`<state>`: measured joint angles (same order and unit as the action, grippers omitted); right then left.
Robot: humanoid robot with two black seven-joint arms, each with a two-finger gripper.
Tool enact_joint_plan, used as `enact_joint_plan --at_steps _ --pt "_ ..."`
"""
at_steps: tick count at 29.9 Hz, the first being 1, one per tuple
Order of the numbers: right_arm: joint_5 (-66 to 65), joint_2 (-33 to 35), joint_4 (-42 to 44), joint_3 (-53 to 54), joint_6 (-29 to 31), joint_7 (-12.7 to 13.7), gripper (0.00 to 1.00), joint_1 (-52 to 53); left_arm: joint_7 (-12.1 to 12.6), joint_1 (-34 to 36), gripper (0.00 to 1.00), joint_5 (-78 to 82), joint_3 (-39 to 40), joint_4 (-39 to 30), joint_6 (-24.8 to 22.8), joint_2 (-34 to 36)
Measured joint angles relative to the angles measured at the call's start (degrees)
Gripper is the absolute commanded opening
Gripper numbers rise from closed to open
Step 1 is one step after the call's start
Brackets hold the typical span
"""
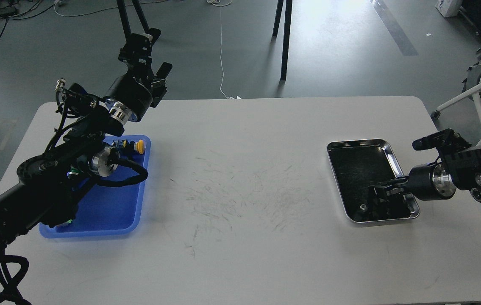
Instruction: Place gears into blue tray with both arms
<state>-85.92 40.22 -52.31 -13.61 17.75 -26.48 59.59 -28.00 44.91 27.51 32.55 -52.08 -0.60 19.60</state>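
Just left of right tool (379,202): gear (362,207); steel tray (396,163).

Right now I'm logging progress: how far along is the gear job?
Early or midway. The blue tray holds a few small parts, none clearly gears. The right gripper is down in the steel tray by a small piece. The left gripper is raised, idle.

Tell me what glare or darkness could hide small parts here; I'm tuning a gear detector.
Head view: the steel tray rim glints while its dark floor swallows the black right gripper; window glare washes the floor behind the table; the left arm shades part of the blue tray.
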Motion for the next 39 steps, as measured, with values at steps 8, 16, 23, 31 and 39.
enact_joint_plan --at_steps 8,16,23,31,39 --pt "-0.01 -0.21 0.03 0.03 0.02 0.13 0.24 -0.02 0.0 0.0 0.98 -0.08 -0.03 -0.01 -0.02 0.18" --pt "0.38 -0.03 -0.33 0.13 1.0 0.81 0.19 0.3 0.0 0.0 0.98 -0.25 -0.03 -0.04 -0.02 0.26" --pt "0.63 -0.1 -0.49 0.19 1.31 0.9 0.13 0.32 0.0 0.0 0.98 -0.2 -0.03 -0.04 -0.02 0.23" --pt "0.9 -0.14 -0.44 0.18 2.02 0.82 0.12 0.27 0.0 0.0 0.98 -0.18 -0.03 0.03 -0.02 0.18" --pt "1.24 0.22 -0.49 0.26 2.18 0.55 0.13 1.32 0.0 0.0 0.98 -0.06 -0.06 0.05 -0.02 0.18"
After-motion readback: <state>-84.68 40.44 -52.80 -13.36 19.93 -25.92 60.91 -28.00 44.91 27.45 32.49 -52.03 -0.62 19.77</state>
